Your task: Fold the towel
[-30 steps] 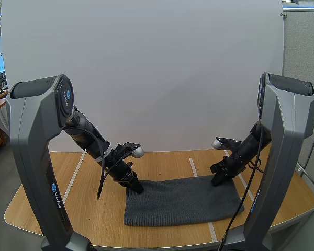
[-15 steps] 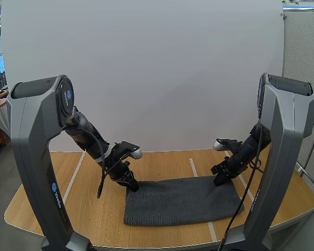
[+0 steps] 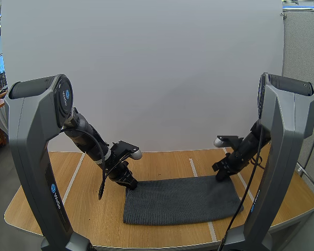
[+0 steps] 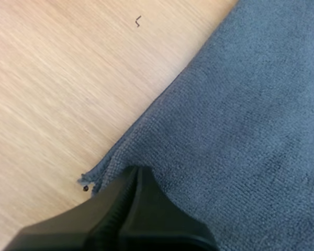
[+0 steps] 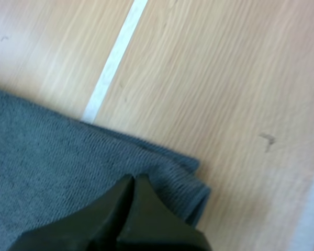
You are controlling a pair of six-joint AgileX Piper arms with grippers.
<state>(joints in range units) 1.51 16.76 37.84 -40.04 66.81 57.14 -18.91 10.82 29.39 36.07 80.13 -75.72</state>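
We are looking at the towel (image 3: 180, 200), a dark grey cloth with a fine weave. It is lying flat as a wide rectangle on the wooden table (image 3: 83, 219), in the middle and a little toward the front. Its surface is looking smooth, without big wrinkles. At the far right corner the edge is showing two layers, one on the other; at the far left corner a small loose thread is sticking out onto the wood. Our left claw (image 4: 138, 170) is pressed together into one dark wedge, and its tip is sitting over the towel just inside that far left corner. Our right claw (image 5: 132, 178) is also pressed together, with its tip over the far right corner, close to the layered edge. A white tape line (image 5: 115, 57) is running across the wood and going under the towel's far edge near the right claw. Bare wood is lying open to the left, to the right and behind the towel, while its near edge is lying close to the front of the table, not reaching the rim.
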